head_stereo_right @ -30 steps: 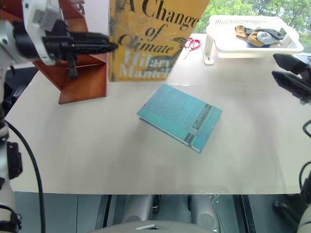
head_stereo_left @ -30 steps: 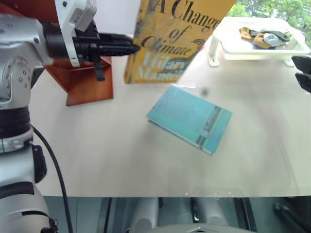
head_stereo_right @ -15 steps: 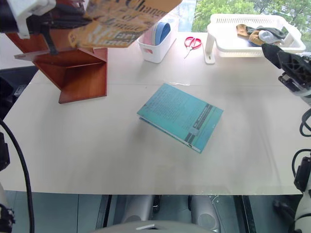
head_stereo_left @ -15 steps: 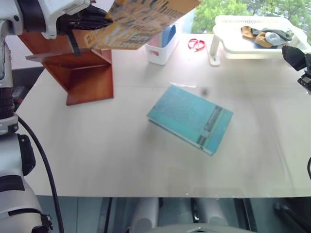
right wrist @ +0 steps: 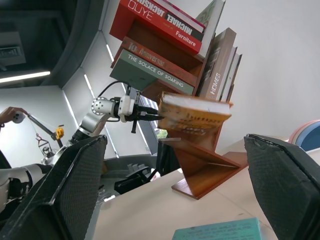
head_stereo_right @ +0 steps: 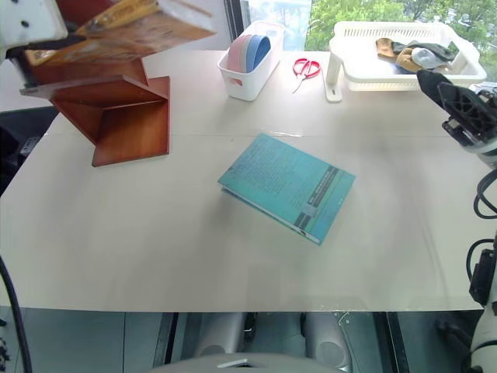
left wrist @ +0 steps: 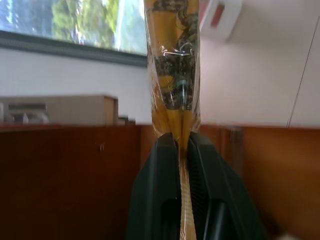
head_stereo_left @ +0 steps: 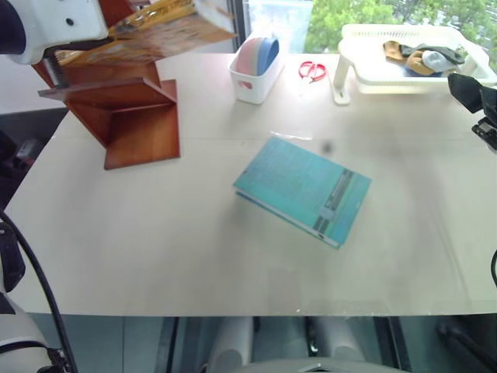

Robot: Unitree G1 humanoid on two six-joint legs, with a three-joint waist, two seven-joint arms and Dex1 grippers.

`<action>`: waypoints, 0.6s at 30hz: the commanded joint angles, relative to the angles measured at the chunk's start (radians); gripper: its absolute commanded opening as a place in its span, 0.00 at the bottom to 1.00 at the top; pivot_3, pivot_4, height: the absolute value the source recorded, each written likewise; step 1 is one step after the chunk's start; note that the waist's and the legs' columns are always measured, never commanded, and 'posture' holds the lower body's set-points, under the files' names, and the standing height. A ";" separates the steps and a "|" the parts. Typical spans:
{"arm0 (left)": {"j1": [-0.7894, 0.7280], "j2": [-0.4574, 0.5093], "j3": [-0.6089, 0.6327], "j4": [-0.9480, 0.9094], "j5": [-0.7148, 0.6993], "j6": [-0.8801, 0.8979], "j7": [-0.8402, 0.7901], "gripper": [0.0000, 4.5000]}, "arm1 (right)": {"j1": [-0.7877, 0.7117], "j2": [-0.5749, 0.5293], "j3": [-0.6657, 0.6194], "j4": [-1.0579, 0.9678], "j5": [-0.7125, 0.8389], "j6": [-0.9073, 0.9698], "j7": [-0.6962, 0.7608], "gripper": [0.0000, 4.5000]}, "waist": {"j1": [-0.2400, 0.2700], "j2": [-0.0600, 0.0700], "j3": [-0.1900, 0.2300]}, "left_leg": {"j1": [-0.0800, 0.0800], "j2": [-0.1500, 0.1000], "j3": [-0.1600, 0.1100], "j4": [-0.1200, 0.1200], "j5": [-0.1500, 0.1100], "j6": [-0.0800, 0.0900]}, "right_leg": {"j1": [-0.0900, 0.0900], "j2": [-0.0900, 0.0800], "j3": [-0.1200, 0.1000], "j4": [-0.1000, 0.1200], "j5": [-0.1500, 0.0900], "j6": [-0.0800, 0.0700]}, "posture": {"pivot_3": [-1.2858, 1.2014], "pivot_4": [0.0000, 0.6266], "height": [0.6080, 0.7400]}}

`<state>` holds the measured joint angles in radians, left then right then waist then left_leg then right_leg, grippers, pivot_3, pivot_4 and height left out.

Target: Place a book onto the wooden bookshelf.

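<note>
The yellow-orange book hangs nearly flat, slightly tilted, just above a lower slanted board of the reddish-brown wooden bookshelf at the table's far left. My left gripper is shut on the book's edge, its black fingers pinching the glossy jacket. The right wrist view shows the book below the bookshelf's filled upper shelves. At the table's right edge, far from the shelf, my right gripper is open with nothing between its fingers.
A teal-blue book lies flat mid-table. A white bin of pink and blue plates and red scissors sit at the back. A white tray with cloths stands back right. Upper shelves hold several books.
My left gripper has carried the book leftwards and rolled it from upright to nearly flat at the bookshelf. The right gripper has turned slightly and stayed near its place.
</note>
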<state>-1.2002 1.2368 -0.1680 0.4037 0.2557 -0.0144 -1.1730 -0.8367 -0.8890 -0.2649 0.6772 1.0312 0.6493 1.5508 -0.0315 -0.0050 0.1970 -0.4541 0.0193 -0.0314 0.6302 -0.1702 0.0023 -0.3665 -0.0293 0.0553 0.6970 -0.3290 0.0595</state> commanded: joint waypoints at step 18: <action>0.026 0.092 0.020 0.075 0.154 0.013 -0.016 0.62 | -0.032 0.013 0.004 -0.029 0.016 -0.040 0.064 1.00 | -0.011 0.000 0.000 | -0.001 0.001 0.001 0.000 0.000 0.000 | -0.003 0.000 0.001 0.003 0.000 0.000 | 0.52 0.24 1.00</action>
<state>-1.1644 1.2935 -0.1878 0.4885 0.4093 -0.0127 -1.1889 -0.8475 -0.8703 -0.2480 0.6766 1.0384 0.6235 1.5530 -0.0427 -0.0050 0.1970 -0.4557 0.0208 -0.0302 0.6308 -0.1701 0.0023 -0.3698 -0.0291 0.0565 0.6999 -0.3290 0.0595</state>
